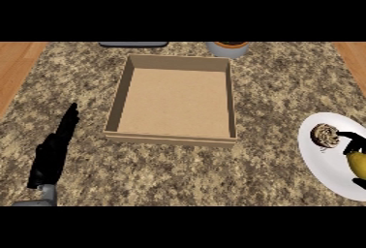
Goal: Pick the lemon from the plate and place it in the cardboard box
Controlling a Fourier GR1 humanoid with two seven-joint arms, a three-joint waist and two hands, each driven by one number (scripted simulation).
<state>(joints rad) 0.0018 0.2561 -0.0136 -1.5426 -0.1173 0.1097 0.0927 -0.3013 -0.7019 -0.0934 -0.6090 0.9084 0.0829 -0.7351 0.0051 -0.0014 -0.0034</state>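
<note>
The lemon (358, 165) lies on the white plate (322, 164), well to the right of the cardboard box (174, 100) and a little nearer the robot than the box's front wall. Only part of its yellow skin shows, since it sits at the view's right edge. Black fingers of the right hand (349, 138) arch over the lemon's far end, and another dark finger shows at its near end. They seem to be curled round the fruit, though most of the hand is cut off by the edge and the contact is hard to judge.

Just beyond the lemon on the same plate, on the side facing the box, lies a small round brown-speckled item (325, 134); what it is cannot be told.

The box stands open-topped on the speckled stone counter (271, 97), its floor bare and its four walls upright.

Left of the box and slightly nearer the robot, the left hand (52, 155) rests with its fingers straight and together, pointing away from the robot, touching nothing.

Beyond the box's far right corner stands a grey round vessel (227, 48), and beyond its far left corner a flat dark object (133, 44), both partly cut off.
</note>
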